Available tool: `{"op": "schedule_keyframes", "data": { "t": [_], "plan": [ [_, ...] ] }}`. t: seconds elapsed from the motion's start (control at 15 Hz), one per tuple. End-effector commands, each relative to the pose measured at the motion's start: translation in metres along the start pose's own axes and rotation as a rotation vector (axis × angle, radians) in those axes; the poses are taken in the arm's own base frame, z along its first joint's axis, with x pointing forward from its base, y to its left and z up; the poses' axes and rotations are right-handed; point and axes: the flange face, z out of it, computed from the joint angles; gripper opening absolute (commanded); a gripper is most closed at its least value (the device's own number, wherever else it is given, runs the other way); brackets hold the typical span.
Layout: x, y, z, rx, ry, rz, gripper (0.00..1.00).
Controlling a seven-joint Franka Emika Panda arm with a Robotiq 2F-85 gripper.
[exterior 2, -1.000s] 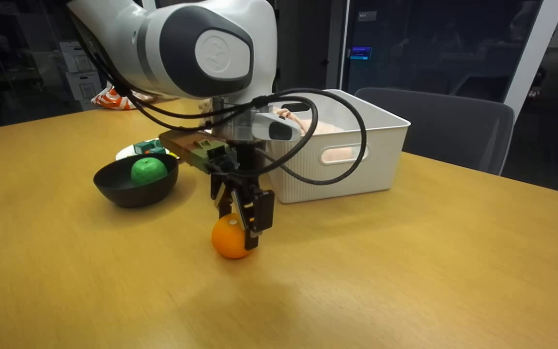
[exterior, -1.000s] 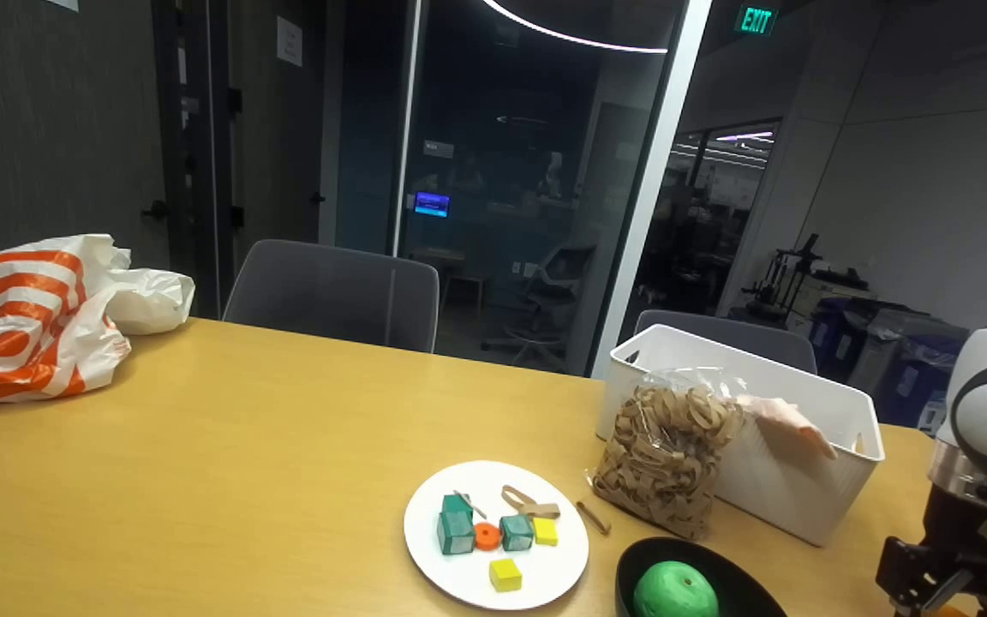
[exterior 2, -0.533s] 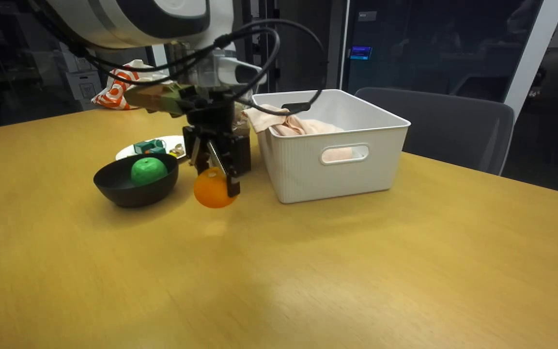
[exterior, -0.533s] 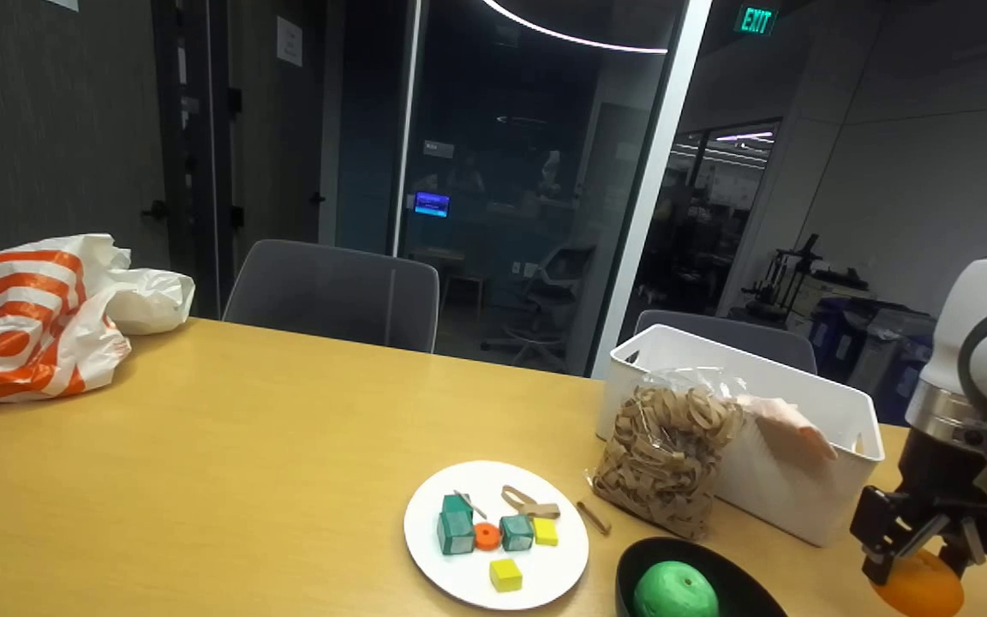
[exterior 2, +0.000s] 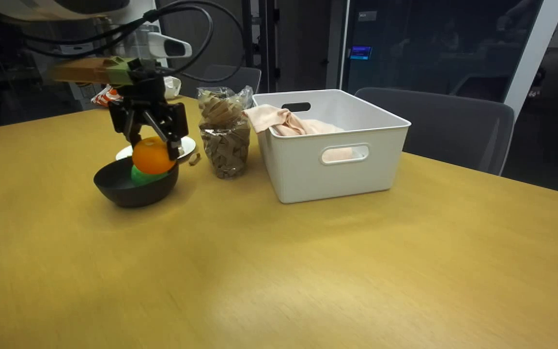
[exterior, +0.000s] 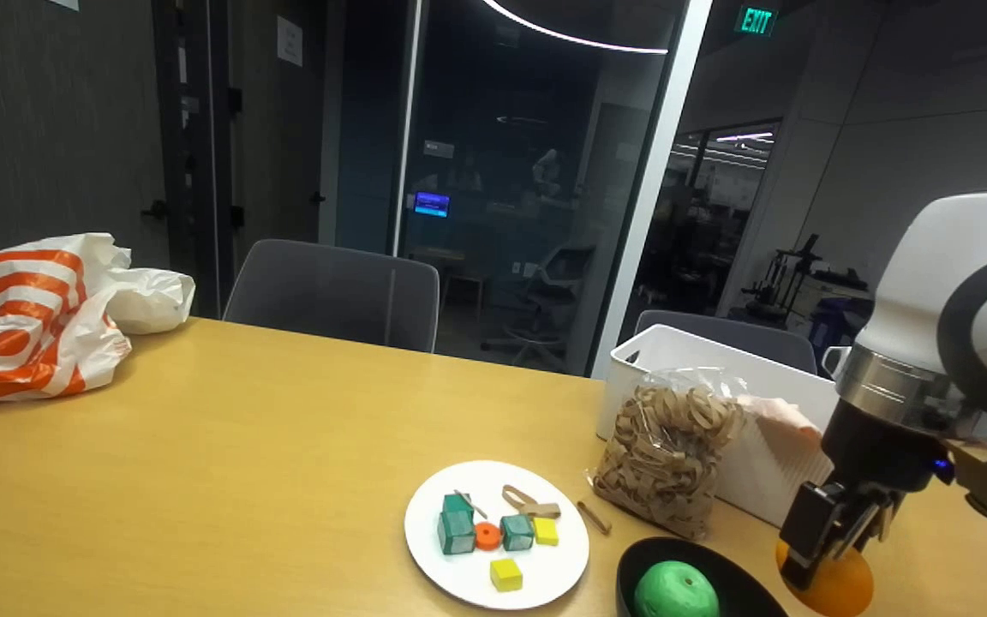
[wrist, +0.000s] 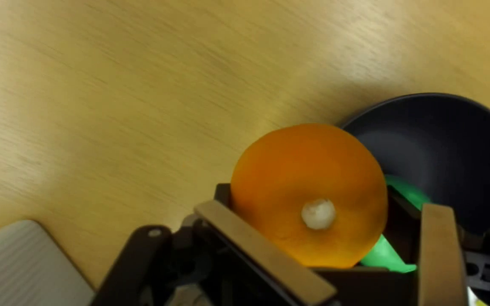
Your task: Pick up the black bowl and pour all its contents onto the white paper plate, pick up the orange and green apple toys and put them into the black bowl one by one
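Note:
My gripper (exterior: 832, 553) is shut on the orange (exterior: 843, 590) and holds it above the table beside the black bowl (exterior: 742, 584). In an exterior view the gripper (exterior 2: 155, 145) and orange (exterior 2: 153, 157) overlap the bowl (exterior 2: 129, 194). In the wrist view the orange (wrist: 309, 165) between the fingers (wrist: 311, 202) covers part of the bowl's rim (wrist: 440, 140). The green apple (exterior: 676, 591) lies in the bowl, partly hidden by the orange in the wrist view (wrist: 383, 255). Yellow pieces (exterior: 506, 575) lie on the white paper plate (exterior: 549, 572).
Teal blocks (exterior: 457, 533), an orange ring (exterior: 487, 536) and brown bands share the plate. A clear bag of brown bands (exterior: 665, 463) and a white bin (exterior 2: 332, 169) with a pink cloth (exterior 2: 293, 123) stand behind the bowl. A white-and-orange bag (exterior: 31, 326) lies farther off.
The gripper has lifted the orange off the table and carried it over to the bowl. The bowl, green apple and plate have stayed in place.

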Motion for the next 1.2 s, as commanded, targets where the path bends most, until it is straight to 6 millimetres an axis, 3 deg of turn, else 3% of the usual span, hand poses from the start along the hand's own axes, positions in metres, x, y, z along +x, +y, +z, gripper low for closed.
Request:
{"op": "schedule_keyframes", "data": {
  "t": [0.0, 0.4, 0.47, 0.53, 0.87, 1.13],
  "plan": [
    [-0.003, -0.036, 0.006, 0.046, 0.023, -0.142, 0.59],
    [-0.005, -0.067, 0.025, 0.034, 0.079, -0.273, 0.59],
    [-0.005, -0.068, 0.028, 0.034, 0.095, -0.284, 0.64],
    [-0.004, -0.069, 0.029, 0.033, 0.110, -0.289, 0.96],
    [-0.005, -0.062, 0.026, 0.014, 0.077, -0.275, 1.00],
    [-0.010, -0.050, -0.005, -0.026, 0.041, -0.233, 1.00]
  ]
}}
